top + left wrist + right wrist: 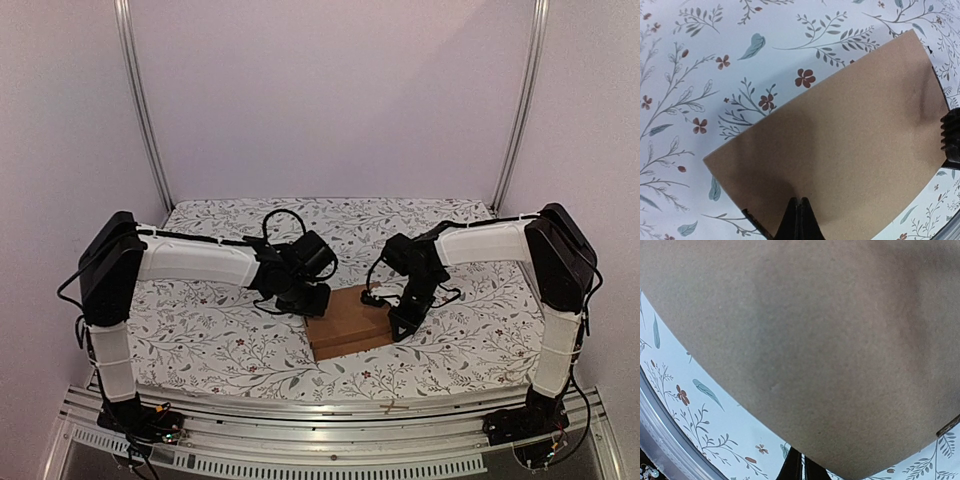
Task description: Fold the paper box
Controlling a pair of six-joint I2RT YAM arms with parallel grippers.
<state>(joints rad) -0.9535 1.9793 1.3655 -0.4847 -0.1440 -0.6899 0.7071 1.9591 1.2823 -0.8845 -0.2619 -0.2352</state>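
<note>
The paper box [348,322] lies flat on the flowered cloth mid-table, a thin closed brown cardboard rectangle. My left gripper [305,303] is at its far left edge. In the left wrist view the left gripper [801,201] is shut, its tips moving above the box's [840,145] top near one edge, with nothing between the fingers. My right gripper [400,325] is at the box's right end. Seen from the right wrist, the right gripper [803,462] is shut just beyond the box's [815,340] rim, and I see nothing held in it.
The flowered tablecloth [210,330] covers the table. A metal rail [330,405] runs along the near edge by both arm bases. White walls and two aluminium posts [148,120] close the back and sides. A ribbed black finger of the right gripper [951,137] shows in the left wrist view.
</note>
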